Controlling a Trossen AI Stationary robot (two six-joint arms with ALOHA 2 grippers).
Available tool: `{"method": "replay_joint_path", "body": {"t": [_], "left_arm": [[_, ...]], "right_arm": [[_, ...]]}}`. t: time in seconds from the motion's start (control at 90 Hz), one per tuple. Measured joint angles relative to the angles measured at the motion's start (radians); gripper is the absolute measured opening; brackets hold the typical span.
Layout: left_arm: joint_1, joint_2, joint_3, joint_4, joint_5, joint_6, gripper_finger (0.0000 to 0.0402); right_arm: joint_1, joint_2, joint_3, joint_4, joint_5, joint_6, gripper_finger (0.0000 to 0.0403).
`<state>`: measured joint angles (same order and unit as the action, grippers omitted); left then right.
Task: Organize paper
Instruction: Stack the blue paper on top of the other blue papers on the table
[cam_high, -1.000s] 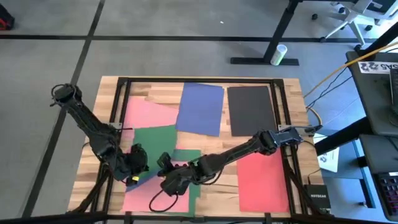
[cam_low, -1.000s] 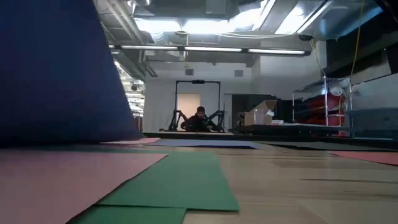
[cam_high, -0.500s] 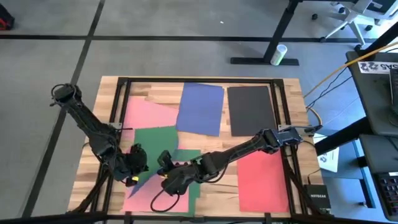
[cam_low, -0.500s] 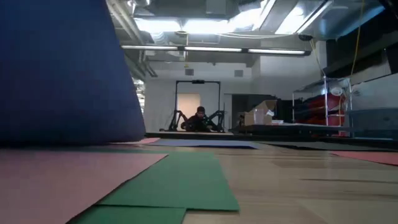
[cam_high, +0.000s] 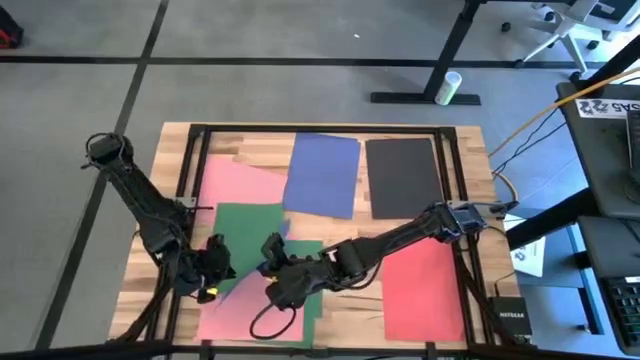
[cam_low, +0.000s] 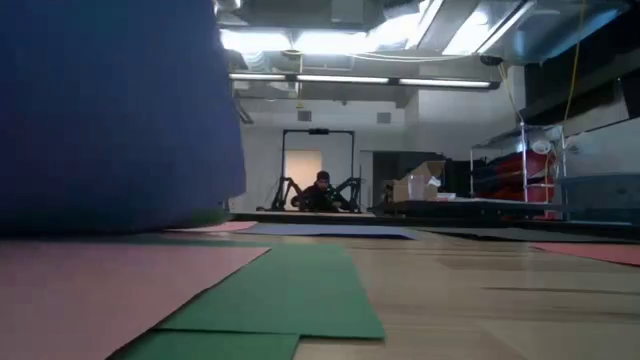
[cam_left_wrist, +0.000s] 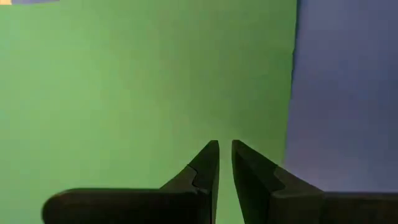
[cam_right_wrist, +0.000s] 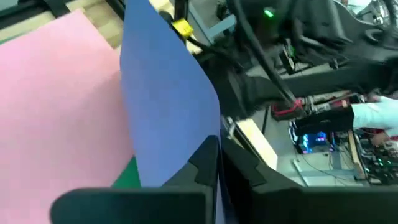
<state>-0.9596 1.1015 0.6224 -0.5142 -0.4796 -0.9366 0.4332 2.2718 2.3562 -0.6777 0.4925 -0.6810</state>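
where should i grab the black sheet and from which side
The black sheet lies flat on the table, no edge lifted, so pinch a corner. Its near-left corner looks best: bare wood borders it and it faces the arms. Slide in low from the near side. The right gripper holds a lifted blue sheet.

— Where am I looking from in each feed?

— My high camera looks down on the bench (cam_high: 250, 150) at a slant, taking in both arms and the floor around. My low camera sits at bench-top level, looking across into the room; a lifted blue sheet (cam_low: 110, 110) stands very close to its lens, filling the left.

— And the wrists?

— My left wrist camera is pressed close above a green sheet (cam_left_wrist: 143, 81). My right wrist camera looks past its claw (cam_right_wrist: 217, 163) along that same blue sheet, so it shares it with the high and low views.
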Motion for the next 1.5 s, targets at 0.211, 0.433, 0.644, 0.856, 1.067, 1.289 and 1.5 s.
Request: {"method": "replay_joint_path", "body": {"t": [0.211,0.433,0.644,0.856,1.067,1.289,1.5], "left_arm": [[-0.019,0.0,0.0,0.001,-0.016,-0.025,0.0027],[-0.022,0.0,0.0,0.0,-0.023,-0.026,0.0027],[-0.022,0.0,0.0,0.002,-0.023,-0.036,0.0027],[-0.022,0.0,0.0,0.002,-0.024,-0.038,0.0027],[-0.021,0.0,0.0,0.007,-0.025,-0.038,0.0027],[-0.022,0.001,0.0,0.007,-0.025,-0.038,0.0027],[-0.022,0.001,0.0,0.008,-0.024,-0.037,0.0027]], "right_arm": [[0.0,-0.072,0.0,-0.094,0.053,0.039,0.0],[-0.001,-0.122,0.0,-0.19,0.137,0.059,0.0],[-0.001,-0.161,0.0,-0.268,0.208,0.098,0.0],[-0.003,-0.196,0.0,-0.313,0.223,0.105,0.0],[-0.035,-0.242,0.0,-0.36,0.223,0.163,0.0],[-0.102,-0.29,0.0,-0.427,0.163,0.236,0.0],[-0.19,-0.302,0.0,-0.472,0.105,0.301,0.0]]}}
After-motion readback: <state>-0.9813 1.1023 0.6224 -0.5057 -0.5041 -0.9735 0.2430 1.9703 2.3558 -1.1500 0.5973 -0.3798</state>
